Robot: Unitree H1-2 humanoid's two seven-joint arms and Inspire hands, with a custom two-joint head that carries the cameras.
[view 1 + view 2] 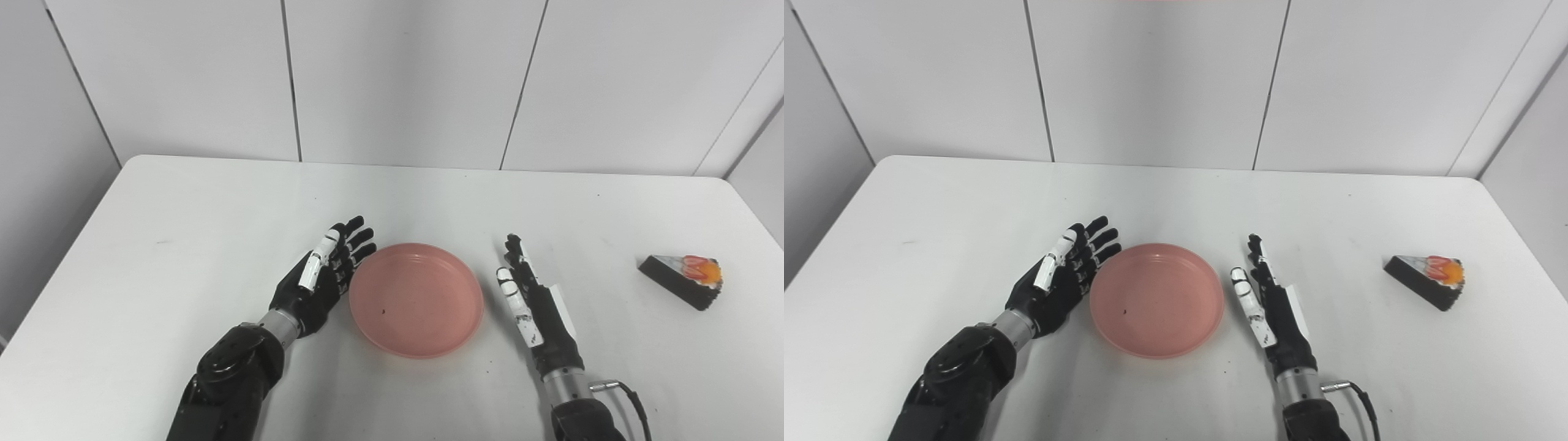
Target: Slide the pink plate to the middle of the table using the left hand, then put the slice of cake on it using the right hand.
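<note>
Two hands: both empty, flanking the plate.
Left hand (321, 278): fingers apart and stretched, holding nothing; fingertips (361, 242) at the plate's far-left rim, touching or just shy, can't tell which.
Pink plate (416, 298): sits between the two sets of fingers, roughly mid-table already, flat on the table (184, 233).
Plate contents: no cake yet; only a tiny dark speck on the inside floor, too small to identify.
Right hand (533, 300): fingers straight and slightly apart, gripping nothing; edge-on just right of the plate rim, not touching it.
Cake slice (683, 280): well beyond the right hand's outer side, lying on the table, dark wedge with red-orange topping at its wide end.
Step in hand: slide looks about done; cake pickup is next, by my read.
How to do it well: pull the left fingers clear of the rim without nudging the plate. Right hand should swing outward, pinch the wedge's long sides low, avoid the topping, lift clean, set down centred.
Risk: slice could tip or drag if grabbed at the narrow point.
</note>
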